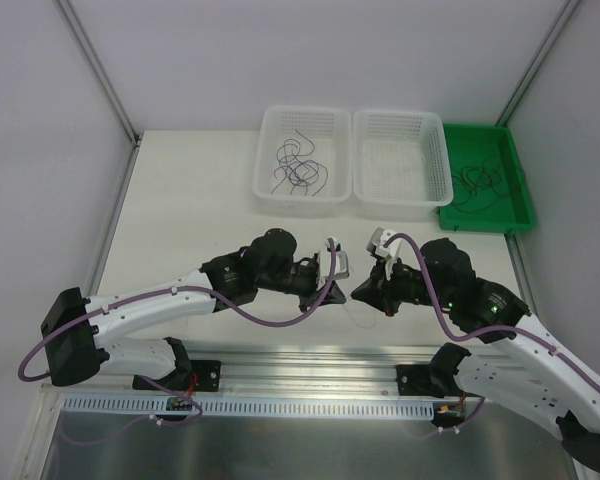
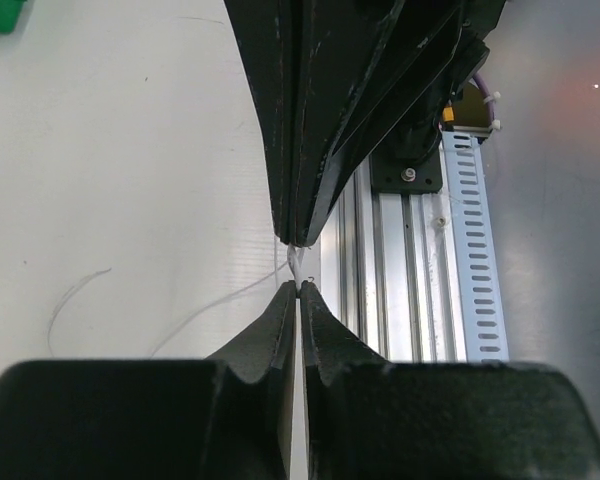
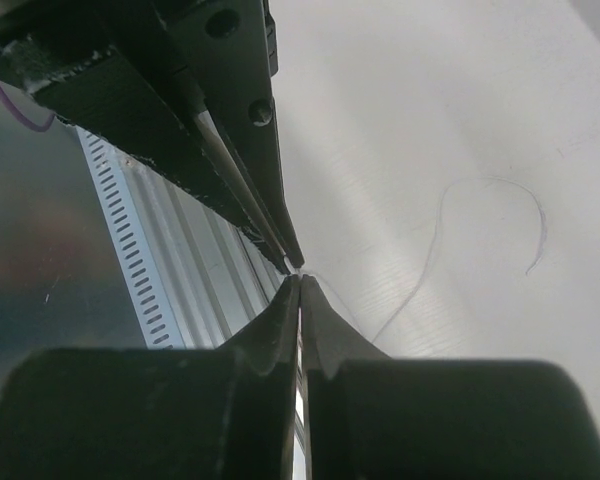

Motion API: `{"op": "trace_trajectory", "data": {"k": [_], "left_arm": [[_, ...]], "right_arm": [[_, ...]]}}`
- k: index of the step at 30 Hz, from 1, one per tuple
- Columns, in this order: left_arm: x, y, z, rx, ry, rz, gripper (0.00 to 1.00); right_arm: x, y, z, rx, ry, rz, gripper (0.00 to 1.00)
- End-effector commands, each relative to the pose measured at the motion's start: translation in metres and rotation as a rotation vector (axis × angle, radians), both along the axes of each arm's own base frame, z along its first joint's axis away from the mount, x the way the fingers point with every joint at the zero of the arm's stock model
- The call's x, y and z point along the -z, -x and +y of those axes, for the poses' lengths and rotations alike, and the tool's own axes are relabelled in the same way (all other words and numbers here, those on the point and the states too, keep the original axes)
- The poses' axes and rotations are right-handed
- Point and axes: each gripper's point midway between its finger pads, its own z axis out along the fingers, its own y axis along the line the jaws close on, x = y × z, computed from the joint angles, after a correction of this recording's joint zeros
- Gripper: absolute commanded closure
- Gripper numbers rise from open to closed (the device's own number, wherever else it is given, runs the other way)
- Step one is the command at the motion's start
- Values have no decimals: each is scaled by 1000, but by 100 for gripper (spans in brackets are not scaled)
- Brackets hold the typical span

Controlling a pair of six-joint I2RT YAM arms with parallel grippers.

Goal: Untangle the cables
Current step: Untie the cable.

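Left claw (image 2: 298, 292): clenched, tip to tip with the right claw, apparently pinching the loose strand.
Right claw (image 3: 300, 283): clenched too, apparently on the same strand, over the near middle of the worktop (image 1: 200, 220).
Loose strand (image 3: 435, 235): hair-thin, trails from the meeting tips and curls across the worktop.
Done, by the look of it: basket cables (image 1: 298, 170) lying in open loops in the far left basket (image 1: 263, 150).
Left to do: tray cables (image 1: 477, 182) bunched in the green tray (image 1: 515, 200) at far right; middle basket (image 1: 442, 160) too faint to tell.
Surface: pale, matte; metal rail (image 1: 320, 380) along the near edge.
Room: plain white panels left, right and far.
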Motion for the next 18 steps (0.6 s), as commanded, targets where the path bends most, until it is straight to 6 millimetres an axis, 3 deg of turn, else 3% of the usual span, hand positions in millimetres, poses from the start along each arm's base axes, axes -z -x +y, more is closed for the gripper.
{"op": "trace_trajectory", "data": {"k": [1, 7, 14, 18], "left_arm": [[-23, 3, -7, 22, 54, -17, 100], [-15, -11, 1, -99, 43, -6, 100], [-23, -23, 13, -265, 206, 44, 100], [-7, -22, 15, -309, 240, 112, 100]], "right_arm": [[-13, -1, 1, -8, -25, -43, 99], [-12, -16, -10, 110, -11, -65, 99], [-22, -37, -25, 302, -75, -98, 99], [-35, -42, -29, 379, -192, -104, 99]]}}
